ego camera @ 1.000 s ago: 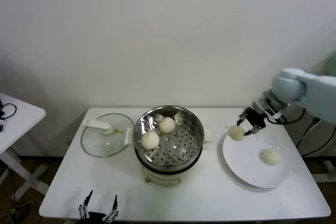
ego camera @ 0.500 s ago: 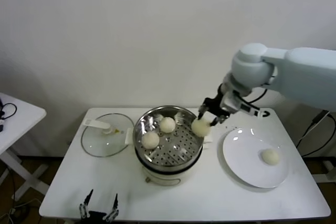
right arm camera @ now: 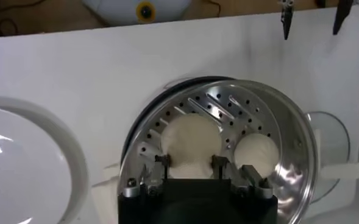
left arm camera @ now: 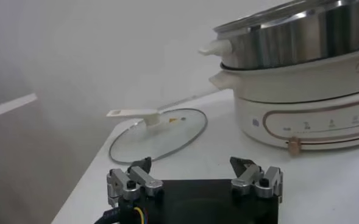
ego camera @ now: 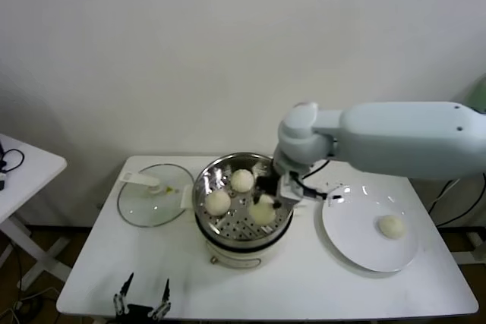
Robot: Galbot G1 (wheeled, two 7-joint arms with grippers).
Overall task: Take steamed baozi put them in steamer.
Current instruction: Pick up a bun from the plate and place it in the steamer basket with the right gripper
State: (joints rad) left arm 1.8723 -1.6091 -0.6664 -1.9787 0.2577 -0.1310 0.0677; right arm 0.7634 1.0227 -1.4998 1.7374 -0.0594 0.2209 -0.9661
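Note:
The steamer [ego camera: 282, 180] is a shiny perforated basket on a white cooker base [ego camera: 237, 253]. Two baozi lie in it, one at the back [ego camera: 242, 180] and one at the left [ego camera: 217, 202]. My right gripper [ego camera: 267, 201] reaches down into the basket and is shut on a third baozi [ego camera: 262, 213], low over the perforated bottom. In the right wrist view the gripper [right arm camera: 191, 165] has a finger on each side of this baozi [right arm camera: 190, 139], and another baozi [right arm camera: 257, 152] lies beside it. A fourth baozi [ego camera: 391, 226] lies on the white plate [ego camera: 357, 240]. My left gripper [ego camera: 141, 303] is open and idle at the table's front edge.
The glass lid [ego camera: 148, 204] with a white handle lies flat on the table left of the steamer. It also shows in the left wrist view [left arm camera: 161, 131], in front of the open left gripper [left arm camera: 191, 167] and beside the cooker base [left arm camera: 313, 103]. A small side table [ego camera: 23, 165] stands at the far left.
My right arm has carried the baozi from above the plate leftward over the steamer rim and down into the basket. The left arm has not moved.

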